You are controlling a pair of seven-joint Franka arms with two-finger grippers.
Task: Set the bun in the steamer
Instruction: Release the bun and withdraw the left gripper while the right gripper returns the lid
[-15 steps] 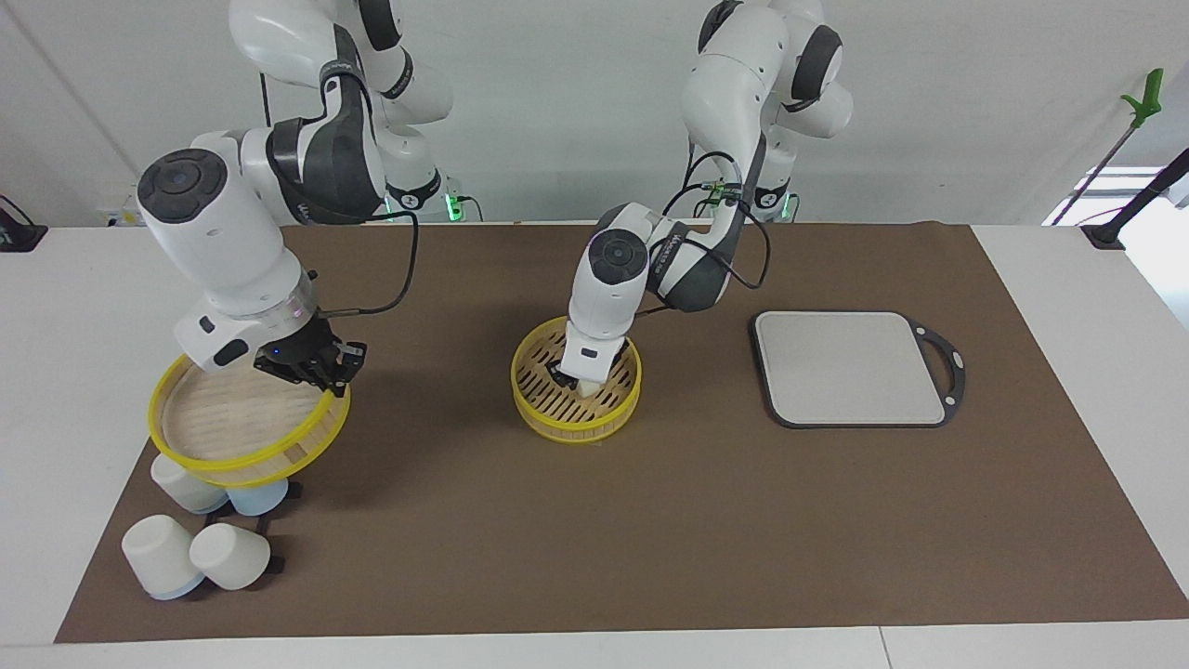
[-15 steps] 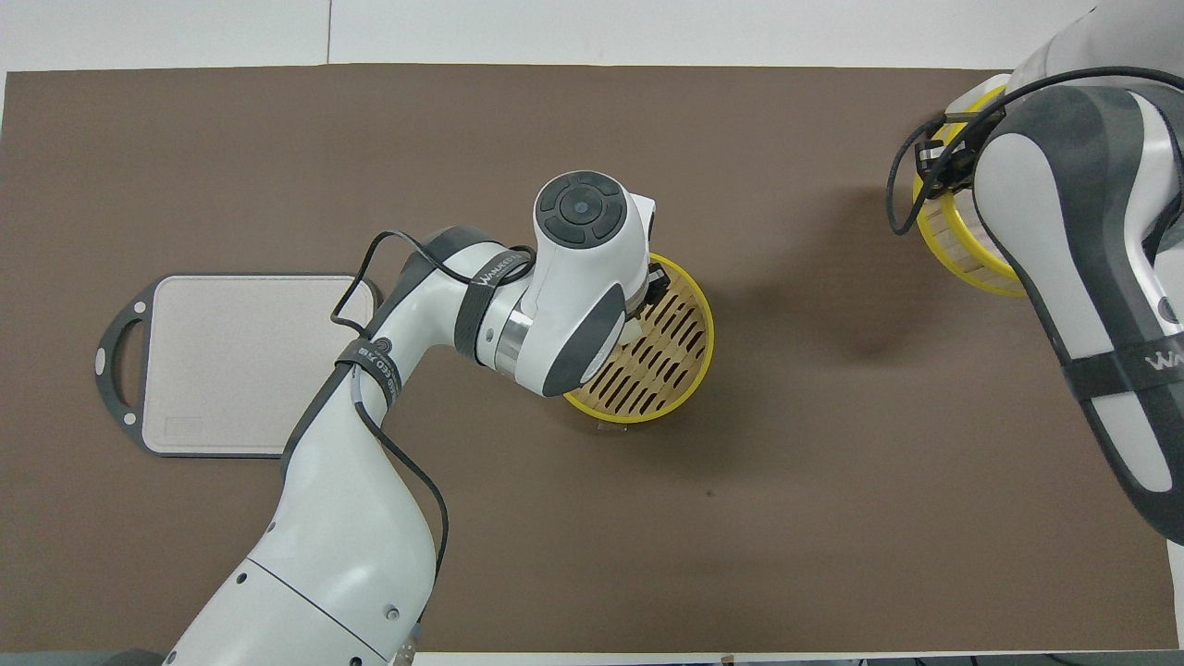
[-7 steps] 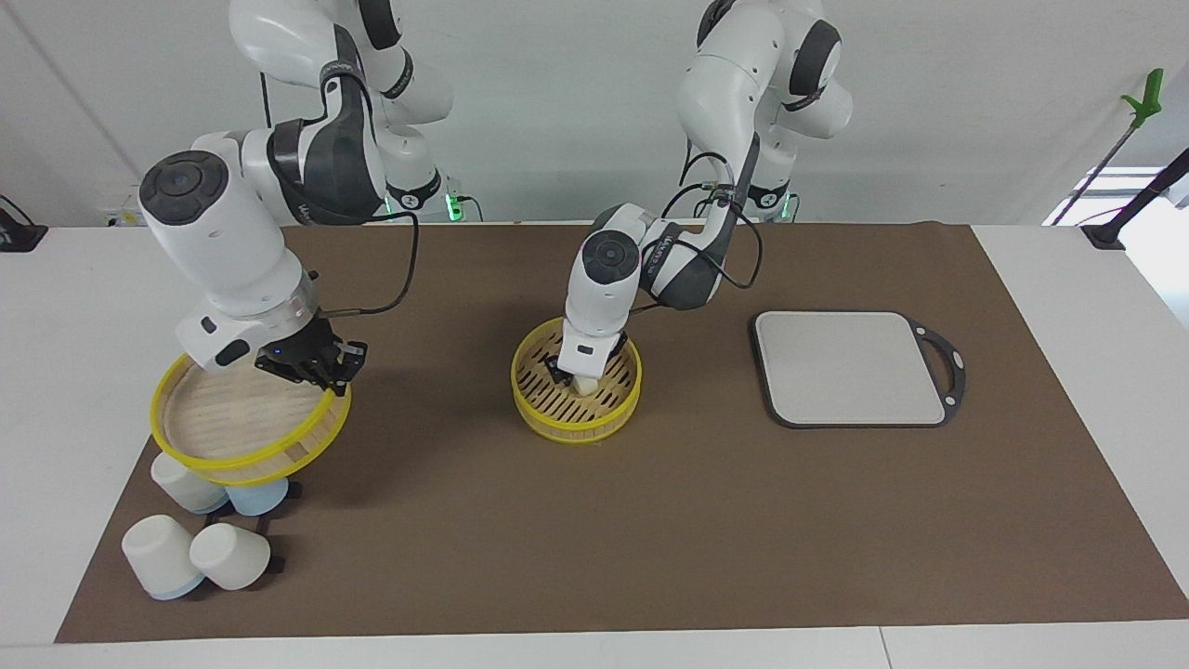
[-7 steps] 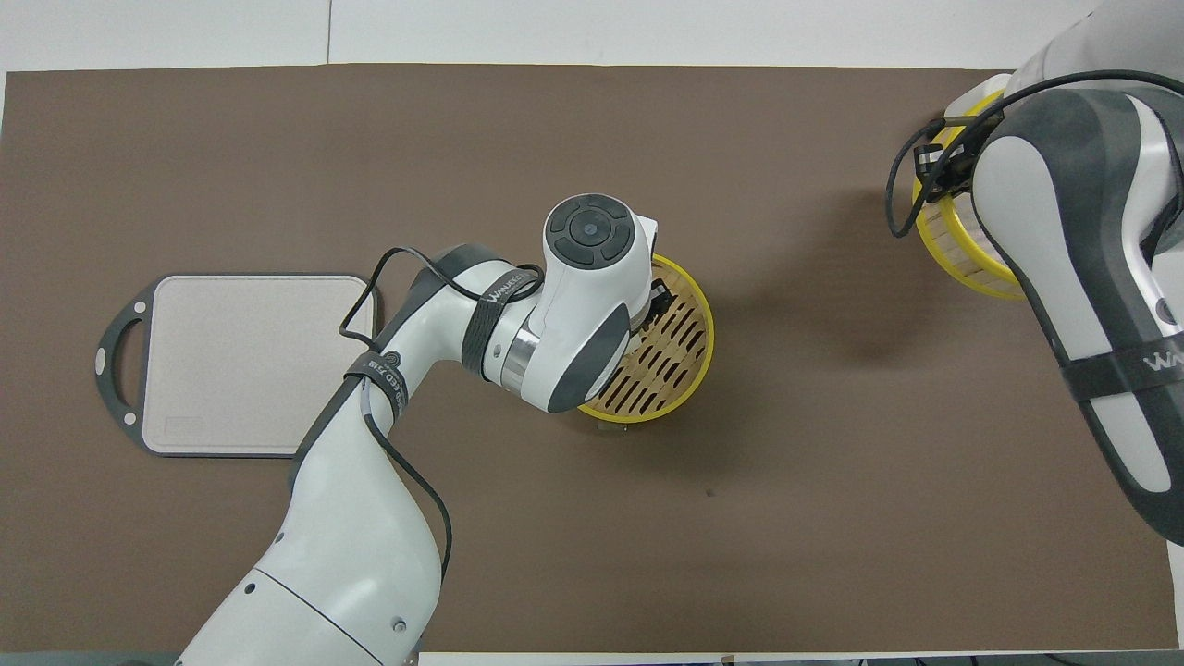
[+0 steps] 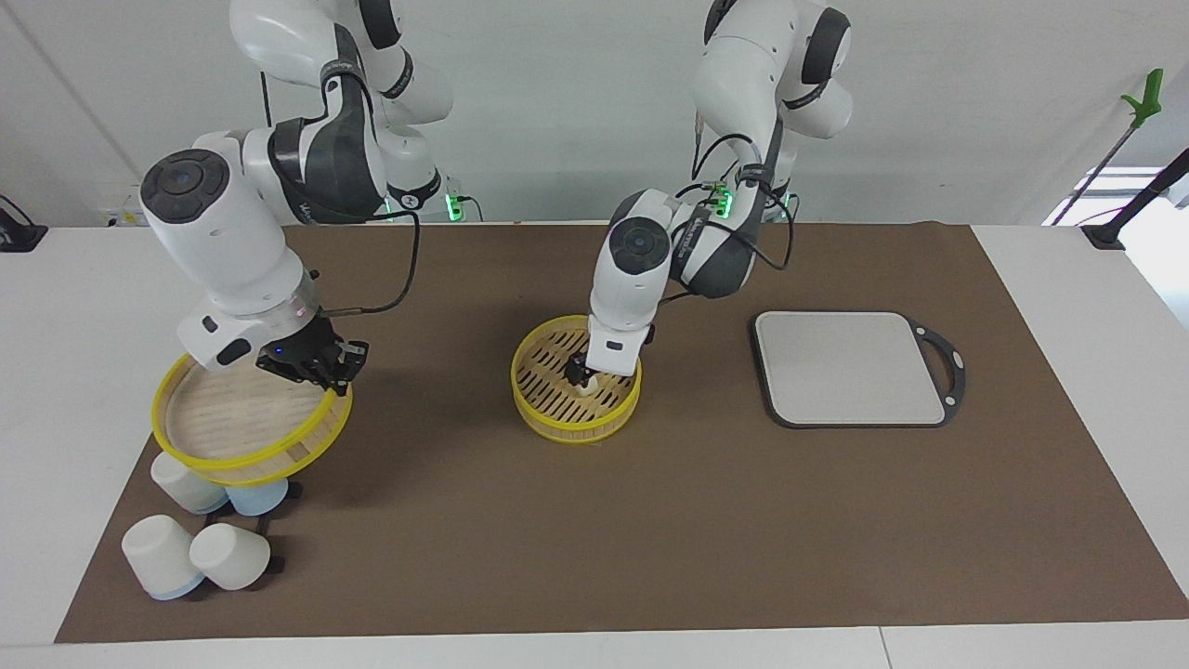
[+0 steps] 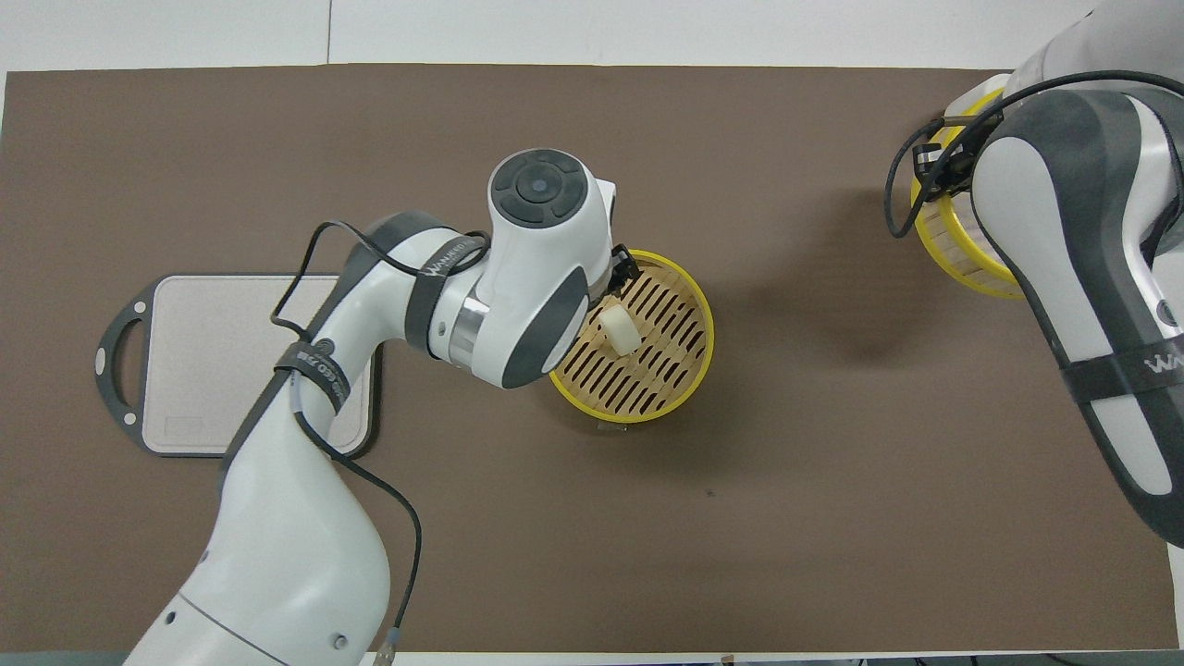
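Note:
The steamer [image 5: 559, 430] stands mid-table, its lid off; it also shows in the overhead view [image 6: 707, 344]. The bun [image 6: 618, 330] lies on its slatted floor, on the side toward the left arm's end. In the facing view the bun [image 5: 587, 390] peeks out just under my left gripper [image 5: 585, 375]. That gripper is open and hangs low over the basket's inside, clear of the bun. My right gripper [image 5: 320, 370] is shut on the rim of the steamer lid [image 5: 237, 418] and holds it tilted in the air over the cups; the lid also shows in the overhead view [image 6: 953, 254].
Several white upturned cups [image 5: 163, 555] stand under and beside the held lid at the right arm's end of the brown mat. A grey rectangular tray [image 5: 850, 367] lies beside the steamer toward the left arm's end; it also shows in the overhead view [image 6: 231, 361].
My left gripper has let go of the bun and drawn back toward the tray; the bun now lies uncovered on the steamer floor. The right arm with the lid has hardly moved.

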